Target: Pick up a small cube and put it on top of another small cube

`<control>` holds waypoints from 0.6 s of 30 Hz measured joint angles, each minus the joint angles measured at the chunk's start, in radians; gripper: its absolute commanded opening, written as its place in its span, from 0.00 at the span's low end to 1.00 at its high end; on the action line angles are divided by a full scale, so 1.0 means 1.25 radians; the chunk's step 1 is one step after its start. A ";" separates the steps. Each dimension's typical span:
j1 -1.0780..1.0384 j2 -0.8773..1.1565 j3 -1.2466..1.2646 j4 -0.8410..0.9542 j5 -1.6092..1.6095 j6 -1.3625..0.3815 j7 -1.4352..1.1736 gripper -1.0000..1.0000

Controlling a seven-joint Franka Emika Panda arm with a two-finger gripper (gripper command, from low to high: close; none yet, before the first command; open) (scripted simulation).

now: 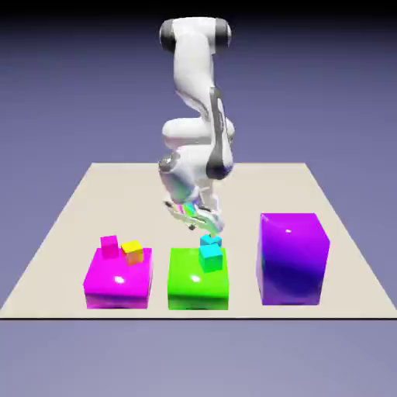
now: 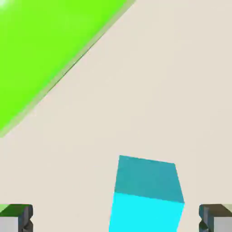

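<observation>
The small cube (image 1: 210, 249) is sky-blue and shows at the far edge of the green block (image 1: 198, 287). In the hand view the small cube (image 2: 147, 195) sits large between the two fingertips (image 2: 16, 217), with bare table behind it and the green block (image 2: 45, 54) off to the upper left. My gripper (image 1: 206, 231) hangs directly over the cube, pointing down. My gripper (image 2: 116, 219) is open, with the jaws wide and a gap on each side of the cube. A greener turquoise tiny cube (image 1: 214, 263) rests on top of the green block, just in front of the sky-blue one.
A magenta block (image 1: 118, 281) at the exterior view's left carries a pink tiny cube (image 1: 109, 246) and a yellow tiny cube (image 1: 132, 252). A taller purple block (image 1: 293, 260) stands at the right. All three blocks line the near edge of the beige table (image 1: 93, 201).
</observation>
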 measured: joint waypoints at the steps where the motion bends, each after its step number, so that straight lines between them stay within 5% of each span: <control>1: 0.000 0.000 0.000 0.000 0.000 0.000 0.000 0.50; 8: 0.003 0.191 0.104 0.020 0.243 0.132 -0.171 0.50; 9: 0.003 0.207 0.113 0.022 0.263 0.142 -0.185 0.00; 18: -0.002 0.015 0.008 0.002 0.022 0.011 -0.015 0.00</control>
